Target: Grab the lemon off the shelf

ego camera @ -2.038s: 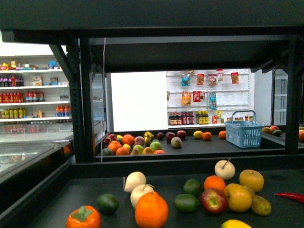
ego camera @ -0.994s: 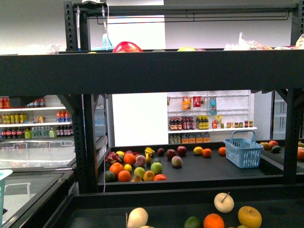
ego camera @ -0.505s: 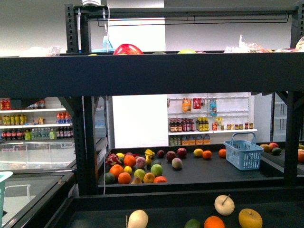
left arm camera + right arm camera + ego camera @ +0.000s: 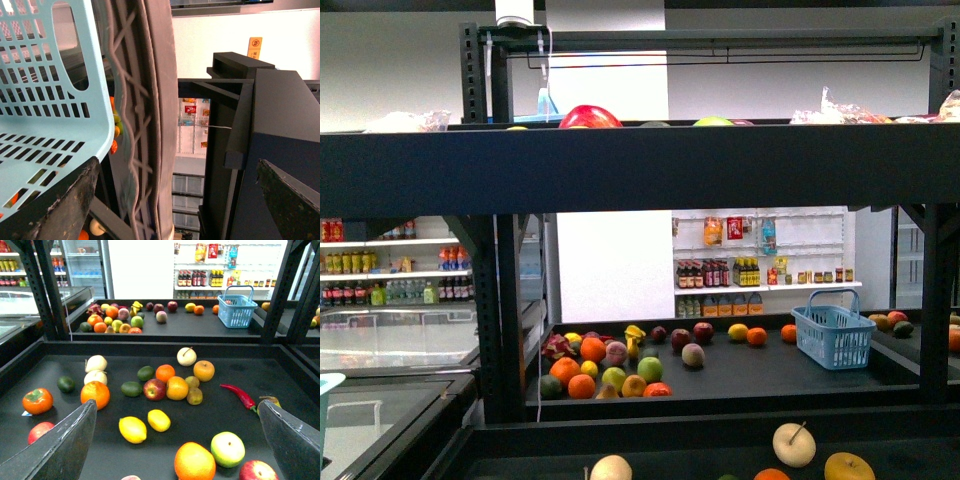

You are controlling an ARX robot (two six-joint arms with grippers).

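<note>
The right wrist view looks down on the shelf's black deck (image 4: 280, 390), strewn with fruit. A yellow lemon (image 4: 132, 429) with pointed ends lies there, and a second, smaller yellow fruit (image 4: 159, 420) sits beside it. My right gripper (image 4: 176, 404) hangs open above the deck, with the lemon below and between its fingers, untouched. My left gripper (image 4: 177, 161) is open too, held beside a light blue basket (image 4: 45, 100) and a black shelf upright (image 4: 270, 150). In the front view the shelf's thick dark tier (image 4: 640, 165) crosses the frame. Neither gripper nor the lemon shows there.
Near the lemon lie a large orange (image 4: 194, 461), a green apple (image 4: 227, 449), a red chilli (image 4: 240, 396) and a persimmon (image 4: 37, 401). A farther black rack holds a fruit pile (image 4: 605, 365) and a blue basket (image 4: 833, 336). White bottle shelves (image 4: 760, 270) stand behind.
The front view has risen. The near deck's fruit has slid to the bottom edge, and the thick upper tier with a red apple on it has come into view.
</note>
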